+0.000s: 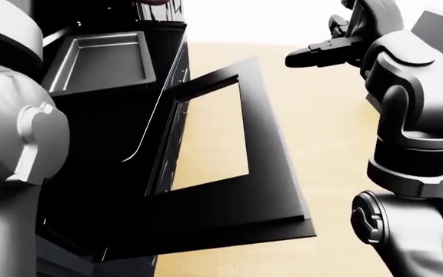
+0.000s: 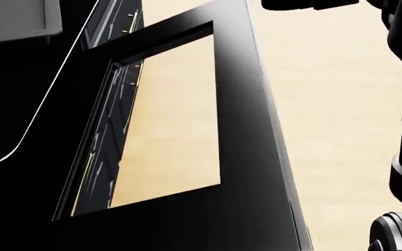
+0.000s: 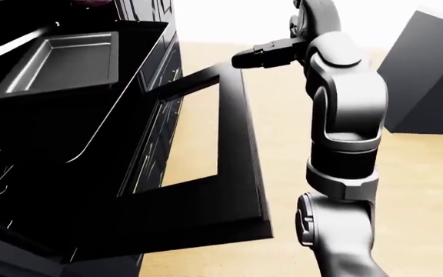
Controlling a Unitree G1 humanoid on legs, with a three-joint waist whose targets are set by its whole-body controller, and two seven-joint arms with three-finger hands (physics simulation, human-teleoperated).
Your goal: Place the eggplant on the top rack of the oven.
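The oven door (image 3: 229, 173) hangs open, a black frame around a glass window through which the pale wood floor (image 1: 321, 144) shows. It is swung out and down from the dark oven front at the left, its free edge reaching toward the near right of the eye views. In the head view the door fills most of the picture, and to the left of the window faint bright lines of drawer handles or racks show on the dark cabinet front; which they are cannot be told.

Above the oven, a grey tray lies on the black tabletop (image 3: 141, 34) at the left. At the far top edge of the tabletop, in both eye views, a small dark purplish shape is cut off by the frame; it may be the eggplant (image 1: 153, 2), but too little shows to be sure.

The right hand (image 3: 261, 55) is raised just beyond the door's far top corner, its dark fingers pointing left and lying close together, with nothing seen between them; whether it touches the door cannot be told. Its grey arm rises along the right side of the views. The left arm's grey shoulder fills the left of the left-eye view; the left hand itself is out of sight. A dark grey block (image 3: 429, 75) stands on the floor at the far right.
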